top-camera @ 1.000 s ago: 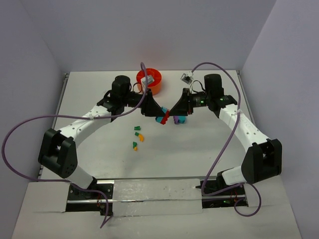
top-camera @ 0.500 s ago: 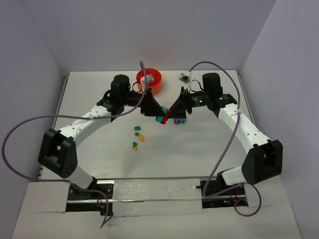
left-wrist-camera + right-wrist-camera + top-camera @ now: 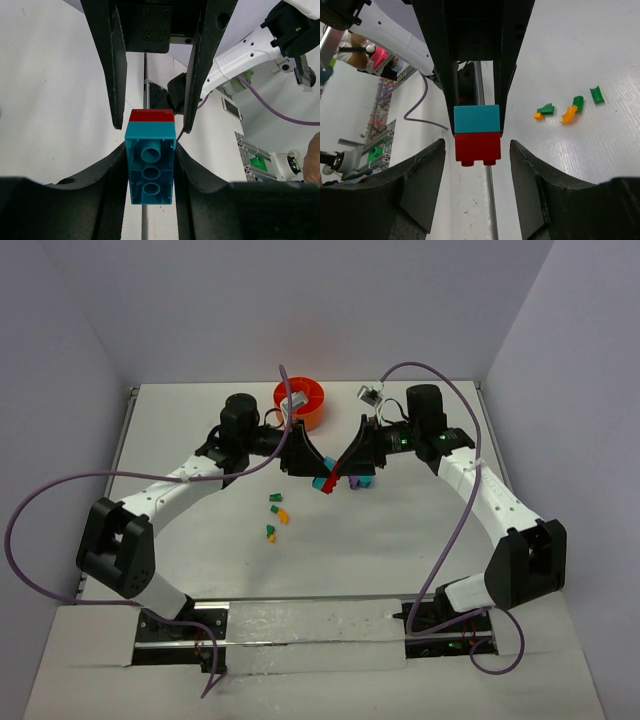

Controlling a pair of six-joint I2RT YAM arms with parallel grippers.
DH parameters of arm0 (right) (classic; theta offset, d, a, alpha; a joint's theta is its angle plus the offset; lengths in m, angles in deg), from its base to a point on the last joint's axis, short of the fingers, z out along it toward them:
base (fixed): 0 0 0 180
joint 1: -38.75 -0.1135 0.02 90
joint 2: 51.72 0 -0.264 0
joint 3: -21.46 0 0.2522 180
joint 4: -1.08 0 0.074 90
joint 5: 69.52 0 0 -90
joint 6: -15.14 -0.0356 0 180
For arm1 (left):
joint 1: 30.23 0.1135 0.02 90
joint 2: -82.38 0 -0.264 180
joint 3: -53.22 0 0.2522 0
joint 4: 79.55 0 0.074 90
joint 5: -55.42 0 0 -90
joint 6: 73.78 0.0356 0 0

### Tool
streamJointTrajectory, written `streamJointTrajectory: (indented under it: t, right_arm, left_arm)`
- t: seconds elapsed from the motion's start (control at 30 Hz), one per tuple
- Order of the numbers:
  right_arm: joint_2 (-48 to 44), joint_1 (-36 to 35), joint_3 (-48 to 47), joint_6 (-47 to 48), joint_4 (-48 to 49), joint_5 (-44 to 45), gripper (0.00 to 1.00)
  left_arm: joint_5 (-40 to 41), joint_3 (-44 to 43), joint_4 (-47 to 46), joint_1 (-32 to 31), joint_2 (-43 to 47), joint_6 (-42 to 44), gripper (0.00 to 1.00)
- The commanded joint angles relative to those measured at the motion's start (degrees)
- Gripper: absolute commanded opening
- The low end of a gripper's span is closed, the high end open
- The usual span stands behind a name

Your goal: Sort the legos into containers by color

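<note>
My left gripper [image 3: 312, 472] is shut on a teal brick [image 3: 150, 167] with a red brick [image 3: 151, 116] stuck on its far end, held above the table. My right gripper [image 3: 343, 470] faces it, open. Its fingers [image 3: 114, 70] stand either side of the red brick [image 3: 477, 146] with gaps on both sides. The teal brick [image 3: 476, 119] shows behind the red one. Purple and teal bricks [image 3: 360, 481] lie under the right gripper. Small green and orange pieces [image 3: 277, 507] lie on the table. The orange tub [image 3: 300, 402] stands at the back.
More green and orange pieces [image 3: 270, 532] lie nearer the front, and they also show in the right wrist view [image 3: 570, 111]. Purple cables arch over both arms. A metal rail [image 3: 310, 625] runs along the near edge.
The right gripper has opened wider, parting its fingers around the red brick. The left gripper has held still with the teal brick.
</note>
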Motion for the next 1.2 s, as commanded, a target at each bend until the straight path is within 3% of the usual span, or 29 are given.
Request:
streamJointTrajectory:
  t: [0.0, 0.27, 0.57, 0.8, 1.0, 1.07, 1.17]
  right_arm:
    - [0.23, -0.4, -1.92, -1.66, 3.28, -2.65, 0.58]
    - [0.79, -0.41, -2.11, -1.18, 2.4, -2.22, 0.55]
    - [1.9, -0.78, -2.65, -0.71, 0.95, -0.21, 0.67]
    - [2.08, -0.85, -2.81, -1.93, 2.64, -1.88, 0.59]
    - [2.0, -1.09, -2.72, -2.24, 2.97, -2.97, 0.46]
    - [1.91, -1.23, -2.76, -1.96, 2.74, -3.38, 0.32]
    - [1.63, -1.55, -3.35, 0.78, 0.74, -3.07, 0.02]
  left_arm:
    - [-1.86, -0.1, -3.6, -0.18, 2.57, -0.03, 0.05]
    - [-1.22, -0.18, -3.43, -0.19, 2.31, 0.06, 0.06]
    - [-1.26, -0.18, -3.66, -0.2, 2.38, -0.05, 0.07]
    - [-0.89, -0.18, -3.14, -0.7, 1.96, 0.32, 0.09]
    - [-0.62, -0.51, -2.6, -0.79, 1.69, 0.89, 0.11]
    - [-0.37, -0.73, -1.27, -0.84, 1.57, 1.48, 0.2]
    - [0.18, -1.34, 0.77, -0.79, 1.43, 2.82, 0.4]
